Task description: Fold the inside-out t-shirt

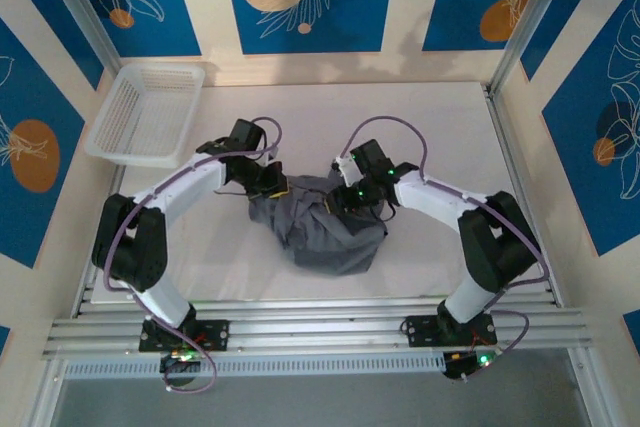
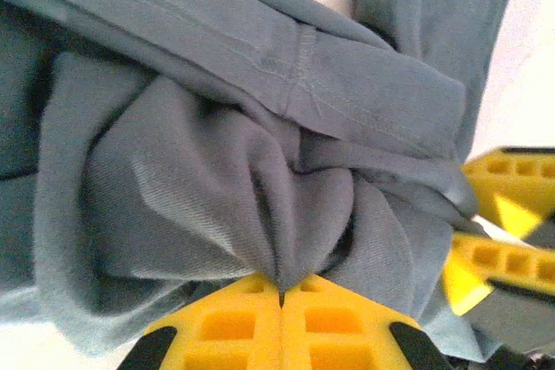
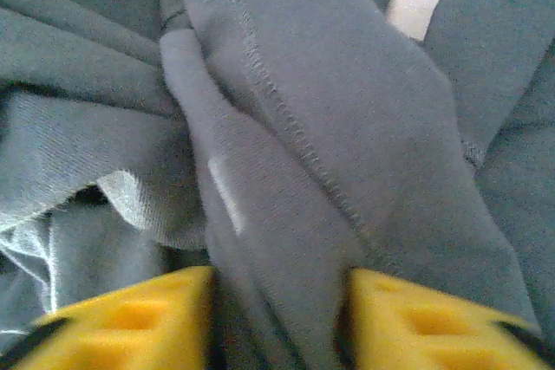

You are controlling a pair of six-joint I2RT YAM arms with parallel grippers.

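**Two robot arms meet over a crumpled grey t-shirt**

From above, we see the inside-out t-shirt [image 1: 325, 232] lying in a bunched heap on the white table [image 1: 450, 127], near the front edge and midway between the two arm bases. Both arms bend inward to its far side. A white lattice basket [image 1: 160, 69] sits at the far left corner, well apart from the cloth.

The left gripper [image 2: 279, 288] holds up the heap's upper left. In its wrist view, its yellow fingers [image 2: 225, 322] are pressed together, nipping a gather of grey fabric. Creases fan out from that point, and a stitched seam runs across the folds above.

The right gripper [image 3: 277, 301] is at the heap's upper right. Its fingers [image 3: 130, 318] stand apart, with a thick seamed fold between them. We cannot tell whether they squeeze it.
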